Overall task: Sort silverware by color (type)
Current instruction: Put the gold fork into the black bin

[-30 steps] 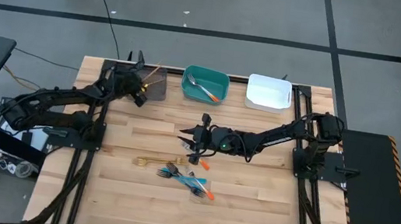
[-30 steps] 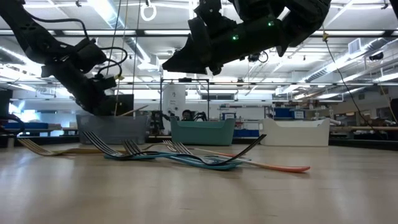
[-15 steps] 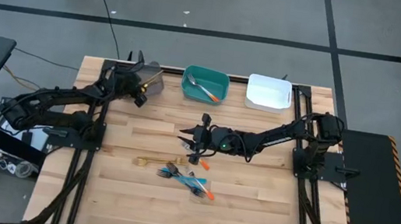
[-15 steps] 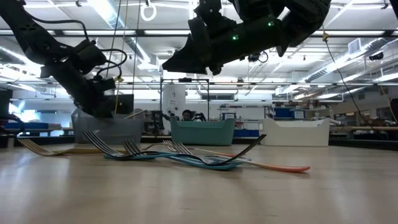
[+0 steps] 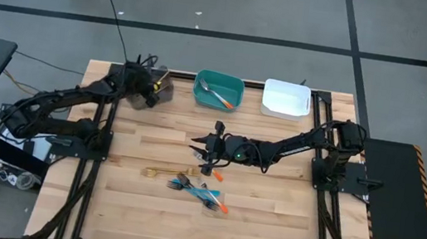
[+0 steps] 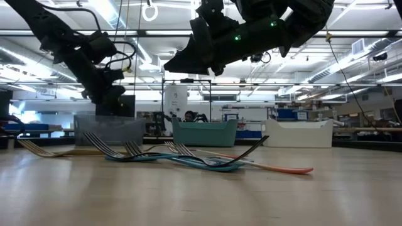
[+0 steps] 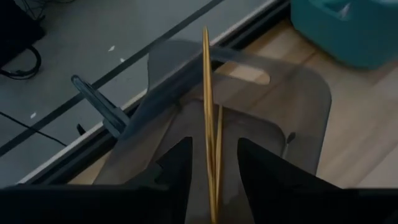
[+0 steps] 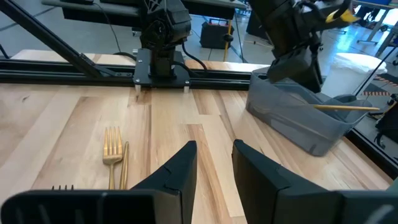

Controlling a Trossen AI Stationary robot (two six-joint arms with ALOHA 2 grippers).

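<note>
While the left gripper (image 7: pixel 210 163) hovers over the grey bin (image 5: pixel 156 92) at the surface's far edge – jaws apart, gold cutlery (image 7: pixel 207 112) inside – the right gripper (image 8: pixel 214 163), jaws apart, hangs mid-surface above remaining silverware (image 5: pixel 199 189).

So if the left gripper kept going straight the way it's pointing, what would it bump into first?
Probably the gold utensils lying in the grey bin. The left gripper hangs just above that bin, fingers open, pointing down into it. The gold handles run between its fingers, so it would likely meet them before the bin's floor, though depth is hard to judge.
</note>
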